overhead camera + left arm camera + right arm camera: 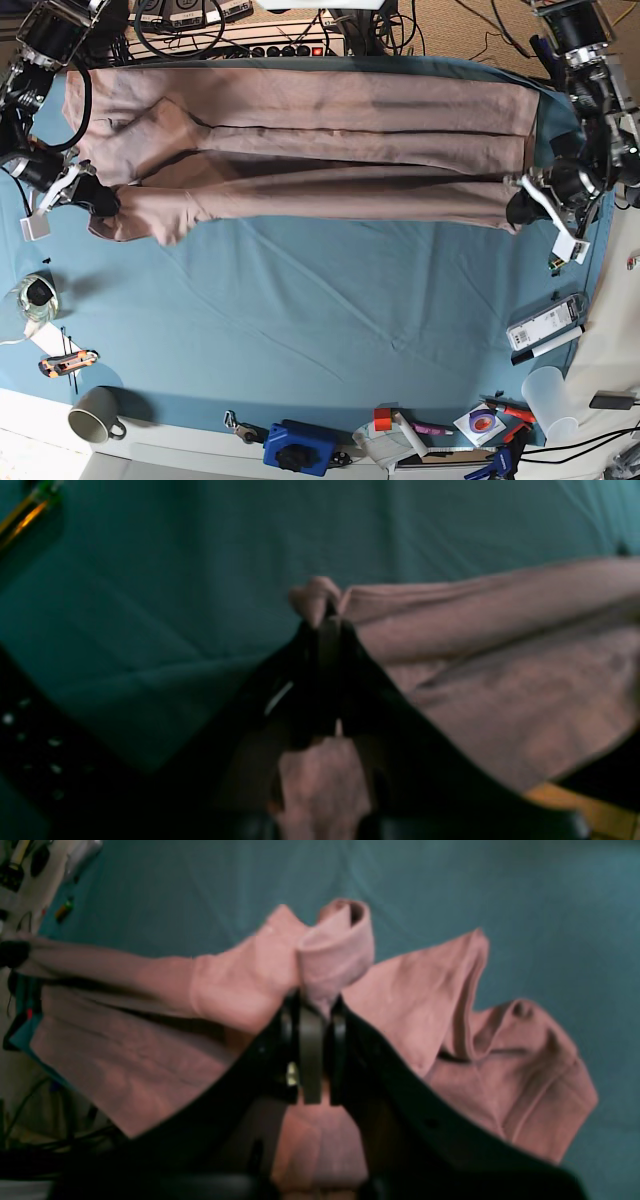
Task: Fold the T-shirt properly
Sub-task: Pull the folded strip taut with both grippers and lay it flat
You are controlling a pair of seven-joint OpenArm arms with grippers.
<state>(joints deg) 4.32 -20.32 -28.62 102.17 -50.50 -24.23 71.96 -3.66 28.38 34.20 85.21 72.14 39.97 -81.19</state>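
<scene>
- t-shirt [300, 150] lay stretched across the far end of the blue cloth [320, 320]
- left gripper [327, 617] and right gripper [315, 1000] each pinched pink fabric
- both wrist views were blurry, fingertips buried in folds

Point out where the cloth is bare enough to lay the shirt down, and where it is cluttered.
Free: the broad middle of the table cloth, between the T-shirt along the far edge and the near-edge clutter. Crowded: the mug and tape roll on one side, the cup and markers on the other, tools along the near edge.
</scene>
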